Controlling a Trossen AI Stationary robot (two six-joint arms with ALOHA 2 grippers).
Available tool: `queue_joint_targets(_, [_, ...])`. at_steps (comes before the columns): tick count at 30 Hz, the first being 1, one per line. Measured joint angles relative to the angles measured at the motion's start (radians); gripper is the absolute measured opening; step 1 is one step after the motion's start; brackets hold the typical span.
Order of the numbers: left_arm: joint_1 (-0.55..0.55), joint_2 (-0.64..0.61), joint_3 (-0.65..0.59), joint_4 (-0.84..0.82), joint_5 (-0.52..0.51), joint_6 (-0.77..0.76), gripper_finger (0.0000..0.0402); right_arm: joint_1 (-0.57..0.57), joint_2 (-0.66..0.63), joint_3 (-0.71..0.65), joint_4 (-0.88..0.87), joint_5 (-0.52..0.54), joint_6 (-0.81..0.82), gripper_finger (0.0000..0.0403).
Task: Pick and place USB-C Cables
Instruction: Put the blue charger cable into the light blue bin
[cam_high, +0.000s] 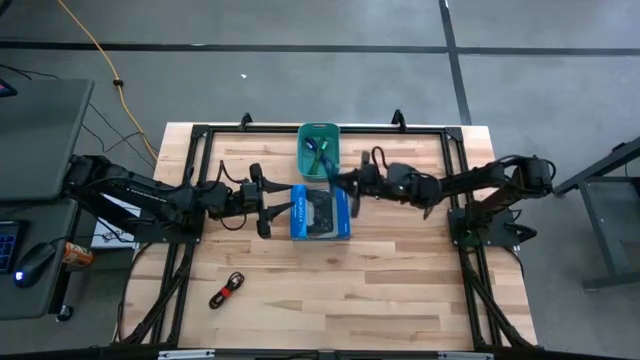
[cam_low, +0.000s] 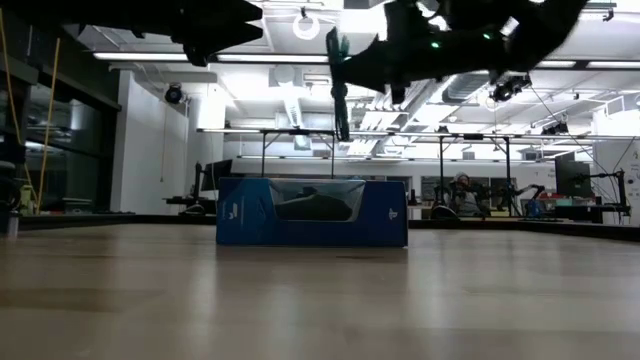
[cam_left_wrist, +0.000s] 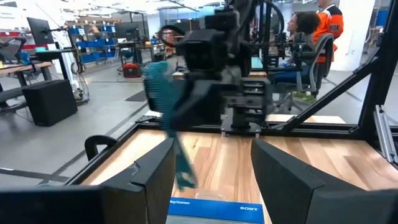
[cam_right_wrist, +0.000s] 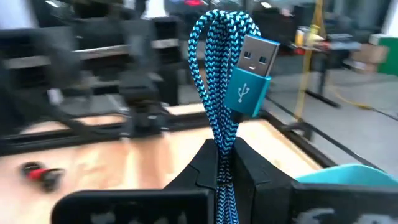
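- The teal cable (cam_right_wrist: 225, 93), a braided bundle with a USB plug at its top, is pinched in my right pincer (cam_right_wrist: 227, 163), whose fingers are clamped shut on its lower strands; it hangs in the air just beside the teal bin (cam_high: 319, 152), at the bin's near corner above the blue box (cam_high: 320, 213).
- Two more cables already lie in the teal bin; I cannot tell their colours apart surely. The black cable with the red band (cam_high: 228, 290) lies on the surface (cam_high: 400, 280), well away from the bin on the left arm's side.
- My judgement: the step in hand is carrying this cable over the bin and letting go. To do it well I should bring the dangling end fully inside the rim before parting the fingers, and drop low so the bundle does not bounce out.
- My right arm reaches in nearly level toward the bin, wrist raised well clear of the box.
- My left pincer (cam_high: 262, 202) waits spread open beside the box, on the side away from the right arm, holding nothing.
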Motion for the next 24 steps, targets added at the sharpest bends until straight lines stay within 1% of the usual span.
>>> queue_joint_targets(3, [0.000,0.000,0.000,0.013,0.000,0.000,0.0188,-0.039,0.021,0.109,-0.149,0.045,0.006,0.0003])
queue_joint_targets(6, [0.000,0.000,0.000,0.023,0.000,0.000,0.0188,-0.092,0.070,0.247,-0.330,0.078,0.047,0.0003])
queue_joint_targets(10, [0.000,0.000,0.000,0.024,0.000,0.000,0.0188,-0.157,0.179,0.447,-0.589,0.108,0.105,0.0003])
queue_joint_targets(12, [0.000,0.000,0.000,0.024,0.000,0.000,0.0188,-0.179,0.248,0.530,-0.688,0.124,0.114,0.0003])
queue_joint_targets(14, [0.000,0.000,0.000,0.023,0.000,-0.001,0.0188,-0.194,0.318,0.593,-0.744,0.141,0.123,0.0003])
queue_joint_targets(18, [0.000,0.000,0.000,0.023,0.000,-0.001,0.0188,-0.216,0.453,0.690,-0.773,0.145,0.136,0.0003])
queue_joint_targets(24, [0.000,0.000,0.000,0.022,0.000,-0.003,0.0188,-0.250,0.613,0.807,-0.845,0.145,0.218,0.0003])
